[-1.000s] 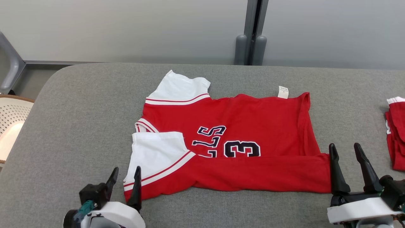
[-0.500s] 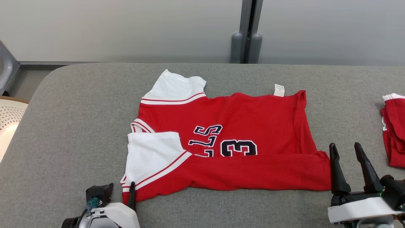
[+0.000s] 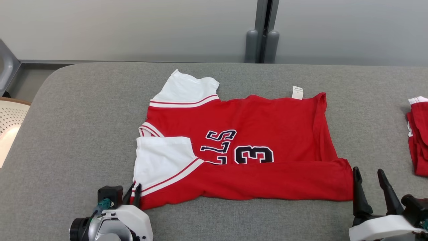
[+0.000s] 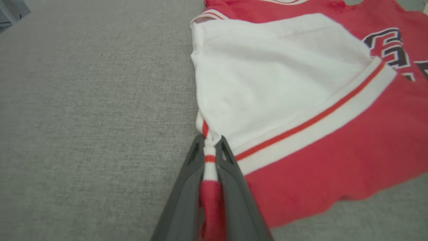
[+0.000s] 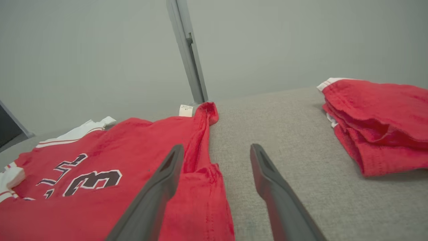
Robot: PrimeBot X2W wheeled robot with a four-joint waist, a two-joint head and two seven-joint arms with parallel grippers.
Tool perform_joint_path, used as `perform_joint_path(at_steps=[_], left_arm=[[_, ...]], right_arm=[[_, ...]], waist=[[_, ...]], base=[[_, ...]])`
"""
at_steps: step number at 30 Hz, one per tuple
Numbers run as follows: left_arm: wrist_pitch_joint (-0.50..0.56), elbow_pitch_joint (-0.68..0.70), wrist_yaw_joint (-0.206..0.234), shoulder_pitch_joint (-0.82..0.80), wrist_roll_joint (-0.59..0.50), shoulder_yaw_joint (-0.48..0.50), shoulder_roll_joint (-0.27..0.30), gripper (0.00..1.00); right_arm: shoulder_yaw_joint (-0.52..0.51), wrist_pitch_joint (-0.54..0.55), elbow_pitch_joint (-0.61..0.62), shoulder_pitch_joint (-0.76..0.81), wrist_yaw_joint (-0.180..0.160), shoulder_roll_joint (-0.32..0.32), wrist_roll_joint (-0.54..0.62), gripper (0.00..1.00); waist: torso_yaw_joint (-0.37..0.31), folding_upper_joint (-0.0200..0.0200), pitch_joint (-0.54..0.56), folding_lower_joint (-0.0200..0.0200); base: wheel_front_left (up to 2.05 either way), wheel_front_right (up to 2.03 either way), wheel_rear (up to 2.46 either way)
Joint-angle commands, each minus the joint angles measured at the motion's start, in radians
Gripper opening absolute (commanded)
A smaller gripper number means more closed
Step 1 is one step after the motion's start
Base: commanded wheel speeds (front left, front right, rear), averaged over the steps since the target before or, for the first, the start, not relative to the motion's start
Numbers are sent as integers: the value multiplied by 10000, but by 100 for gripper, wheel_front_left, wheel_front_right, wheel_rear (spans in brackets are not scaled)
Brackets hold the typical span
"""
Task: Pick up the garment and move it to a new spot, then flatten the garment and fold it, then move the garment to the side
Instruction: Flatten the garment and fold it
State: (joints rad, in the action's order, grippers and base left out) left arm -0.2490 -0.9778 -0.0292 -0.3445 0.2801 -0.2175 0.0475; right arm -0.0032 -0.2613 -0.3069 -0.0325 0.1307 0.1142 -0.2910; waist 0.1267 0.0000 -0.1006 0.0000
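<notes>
the shirt (image 3: 240,150) lies flat in the middle of the table (image 3: 83,117), its near side folded over itself. its neck end points to 9 o'clock and its bottom end to 3 o'clock. one sleeve (image 3: 187,88) sticks out at 11 o'clock; the other sleeve (image 3: 160,160) lies on top of the shirt at 8 o'clock. a tag (image 3: 297,92) sits at the far edge, at 1 o'clock. the left gripper (image 3: 133,190) is at 7 o'clock, with the shirt's corner between its fingers (image 4: 234,187). the right gripper (image 3: 369,187) is at 4 o'clock, just beside the shirt's corner. a pile of clothes (image 3: 418,140) lies well apart at 3 o'clock.
</notes>
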Motion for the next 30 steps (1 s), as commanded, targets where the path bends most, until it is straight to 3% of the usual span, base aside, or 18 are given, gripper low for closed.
perform_joint_path(at_steps=[1,12,21,23,24,30], left_arm=[[-76,176,107,-61,-16,71,136,0],[-168,2242,594,448,-308,511,243,0],[-170,2603,443,794,-488,495,192,0],[-170,2569,412,825,-499,487,180,0],[-170,2550,416,830,-506,486,172,0],[-171,2394,365,867,-562,516,189,0]], right_arm=[[-131,-5,-599,-191,1,-42,-93,100],[-20,439,-3213,-1314,1,-245,-799,100],[580,1103,-4689,-1951,1,-298,-1589,100],[829,1160,-4800,-2020,2,-284,-1740,14],[920,1132,-4822,-2035,2,-227,-1795,0],[1050,570,-4860,-2225,-8,328,-1724,0]], waist=[[67,0,15,0],[410,0,-5,0],[650,0,-58,0],[664,0,-69,0],[667,0,-72,0],[640,0,-7,0]], base=[[0,0,0],[0,0,0],[0,0,0],[0,0,0],[0,0,0],[0,0,0]])
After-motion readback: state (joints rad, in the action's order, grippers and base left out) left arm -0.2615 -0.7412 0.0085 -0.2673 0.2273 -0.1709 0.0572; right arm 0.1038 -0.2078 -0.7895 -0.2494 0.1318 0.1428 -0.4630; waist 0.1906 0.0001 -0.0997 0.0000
